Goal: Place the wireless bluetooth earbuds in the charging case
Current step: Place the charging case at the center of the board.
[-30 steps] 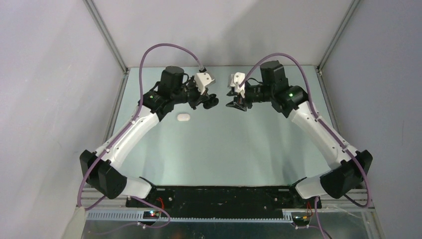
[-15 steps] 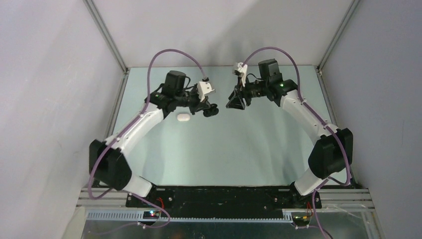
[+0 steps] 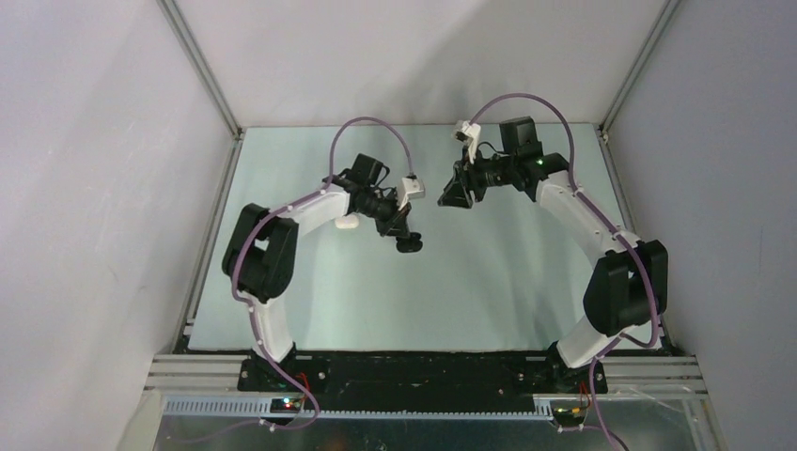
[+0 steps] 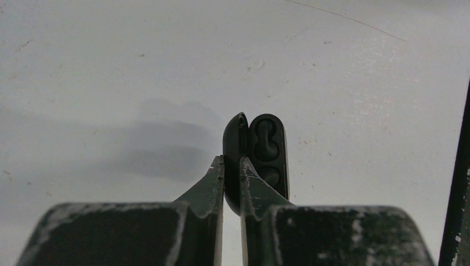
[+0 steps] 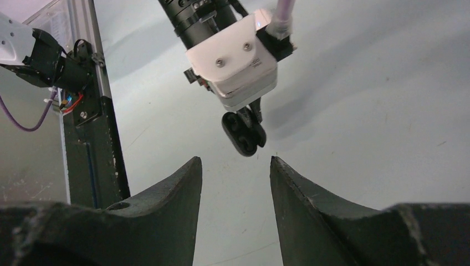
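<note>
Left tool [image 4: 231,163] clamped on the open black charging case [image 4: 259,145]; right tool [image 5: 235,163] empty.
Left jaws are nearly closed, pinching the lid half, and the case hangs over the middle of the table [image 3: 489,282] with its 2 wells facing the left wrist camera. Cannot tell if earbuds sit in the wells; none seen loose. Right jaws are partly apart with nothing between them, pointing at the case from nearby. A white case [image 3: 346,223] lies on the table, half hidden by the left arm.

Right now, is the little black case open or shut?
Open. The black case is hinged apart, its inner face showing in the left wrist view.
</note>
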{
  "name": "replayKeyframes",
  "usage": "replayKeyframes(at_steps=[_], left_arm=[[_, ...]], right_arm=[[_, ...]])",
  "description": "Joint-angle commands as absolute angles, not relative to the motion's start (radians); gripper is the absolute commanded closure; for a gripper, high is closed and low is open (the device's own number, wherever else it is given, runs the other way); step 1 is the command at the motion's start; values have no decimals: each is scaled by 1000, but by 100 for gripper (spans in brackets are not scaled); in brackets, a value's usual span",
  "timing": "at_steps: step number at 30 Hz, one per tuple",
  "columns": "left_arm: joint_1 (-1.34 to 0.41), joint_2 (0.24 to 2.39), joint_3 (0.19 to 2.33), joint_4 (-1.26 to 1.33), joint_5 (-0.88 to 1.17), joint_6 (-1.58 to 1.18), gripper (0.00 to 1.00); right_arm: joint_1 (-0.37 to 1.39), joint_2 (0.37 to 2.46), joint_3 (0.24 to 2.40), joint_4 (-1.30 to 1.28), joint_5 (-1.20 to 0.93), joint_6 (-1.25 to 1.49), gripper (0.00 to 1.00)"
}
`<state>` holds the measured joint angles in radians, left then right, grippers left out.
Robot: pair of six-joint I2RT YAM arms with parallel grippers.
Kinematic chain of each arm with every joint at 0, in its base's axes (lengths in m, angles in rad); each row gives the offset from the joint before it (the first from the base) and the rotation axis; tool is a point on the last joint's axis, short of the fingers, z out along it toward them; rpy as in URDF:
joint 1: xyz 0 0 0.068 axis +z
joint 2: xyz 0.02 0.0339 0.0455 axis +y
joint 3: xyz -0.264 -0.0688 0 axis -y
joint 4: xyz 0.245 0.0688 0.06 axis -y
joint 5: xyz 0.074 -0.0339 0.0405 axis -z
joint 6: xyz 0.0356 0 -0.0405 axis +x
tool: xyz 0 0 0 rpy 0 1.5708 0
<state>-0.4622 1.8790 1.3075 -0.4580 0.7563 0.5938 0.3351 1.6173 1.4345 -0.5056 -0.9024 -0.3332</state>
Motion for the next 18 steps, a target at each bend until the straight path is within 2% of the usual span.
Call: replayKeyframes(at_steps=[1, 2, 3, 4, 6, 11, 18], left_arm=[[-480, 1919, 1382, -441, 780, 575, 78], [-479, 1923, 1386, -441, 778, 568, 67], [-478, 1927, 1396, -440, 767, 546, 61], [-472, 1928, 1404, -440, 761, 529, 47], [-453, 1925, 1439, -439, 741, 466, 31], [-380, 1864, 1542, -430, 733, 324, 28], [-317, 1635, 1506, -422, 644, 163, 28]], right_arm=[[325, 1603, 1410, -536, -901, -347, 48], [324, 1602, 1406, -537, -898, -349, 48], [321, 1604, 1405, -537, -896, -351, 48], [318, 1606, 1404, -538, -891, -355, 48], [311, 1614, 1404, -540, -885, -370, 48], [313, 1656, 1406, -554, -874, -447, 48], [381, 1694, 1450, -596, -798, -548, 48]])
